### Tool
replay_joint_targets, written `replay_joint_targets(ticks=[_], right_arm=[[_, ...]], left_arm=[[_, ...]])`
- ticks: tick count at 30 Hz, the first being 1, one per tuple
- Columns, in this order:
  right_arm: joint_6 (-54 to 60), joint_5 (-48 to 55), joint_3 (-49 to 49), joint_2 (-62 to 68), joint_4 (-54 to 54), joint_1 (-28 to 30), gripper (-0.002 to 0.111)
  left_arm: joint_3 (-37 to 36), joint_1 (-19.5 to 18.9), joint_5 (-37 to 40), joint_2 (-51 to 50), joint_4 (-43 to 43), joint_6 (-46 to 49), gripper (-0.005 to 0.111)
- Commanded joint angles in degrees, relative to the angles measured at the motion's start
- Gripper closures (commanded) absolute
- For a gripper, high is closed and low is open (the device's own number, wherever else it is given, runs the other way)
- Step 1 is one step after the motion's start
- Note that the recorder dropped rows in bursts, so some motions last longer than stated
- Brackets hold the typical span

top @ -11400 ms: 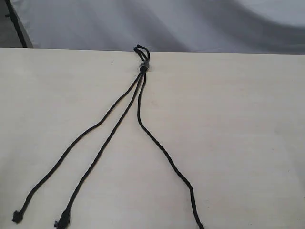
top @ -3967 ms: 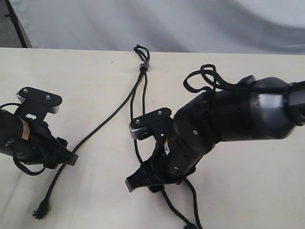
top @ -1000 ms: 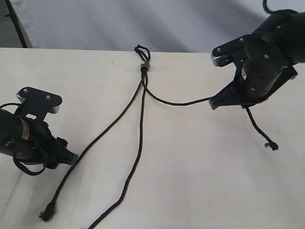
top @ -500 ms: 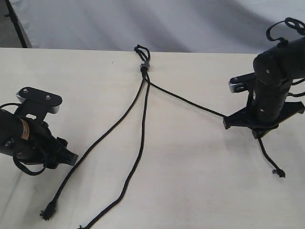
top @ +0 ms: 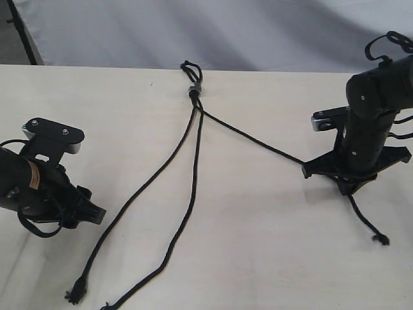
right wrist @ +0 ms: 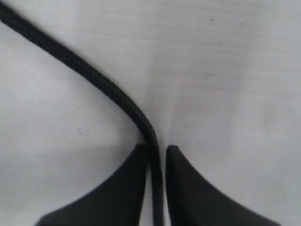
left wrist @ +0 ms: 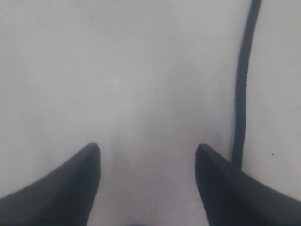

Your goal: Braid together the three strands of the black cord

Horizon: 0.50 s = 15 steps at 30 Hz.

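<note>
My right gripper, jaws nearly together around one strand, pinching or not I cannot tell; strand runs straight over the table to the black cord's knot; hazard: if my jaws loosen, it drops before crossing.

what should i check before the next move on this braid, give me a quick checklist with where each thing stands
1. Right strand runs between the right claw's fingers: ok.
2. Right claw actually pinching it: cannot tell; the fingers sit close around it.
3. Left claw open and empty: ok.
4. Left strand inside the left claw's gap: not ok; it passes beside one finger, outside the gap.
5. Three strands spread apart below the knot, with the middle strand lying free on the table: ok.
</note>
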State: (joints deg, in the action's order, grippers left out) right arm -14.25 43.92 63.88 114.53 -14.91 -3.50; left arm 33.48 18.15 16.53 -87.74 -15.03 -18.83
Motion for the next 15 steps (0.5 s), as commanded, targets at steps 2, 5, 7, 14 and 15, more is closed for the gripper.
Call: replay_joint_targets(ticks=[2, 5, 7, 14, 15], right_arm=[[-1.9, 2.9, -0.5, 2.3, 0.5, 0.5, 0.043], [0.9, 6.2, 1.1, 1.4, 1.9, 0.5, 0.030], [1.7, 6.4, 1.6, -1.0, 2.2, 0.5, 0.036], [-0.8, -4.7, -0.2, -17.3, 2.3, 0.5, 0.093], [-1.9, -8.0, -1.5, -20.1, 2.3, 0.5, 0.104]], left_arm=[[-0.4, -0.2, 0.2, 0.4, 0.3, -0.3, 0.050], [-0.4, -0.2, 0.2, 0.4, 0.3, -0.3, 0.050], [-0.4, -0.2, 0.2, 0.4, 0.3, -0.3, 0.050], [-0.4, -0.2, -0.3, 0.4, 0.5, -0.3, 0.050], [-0.4, -0.2, -0.5, 0.4, 0.7, -0.3, 0.050]])
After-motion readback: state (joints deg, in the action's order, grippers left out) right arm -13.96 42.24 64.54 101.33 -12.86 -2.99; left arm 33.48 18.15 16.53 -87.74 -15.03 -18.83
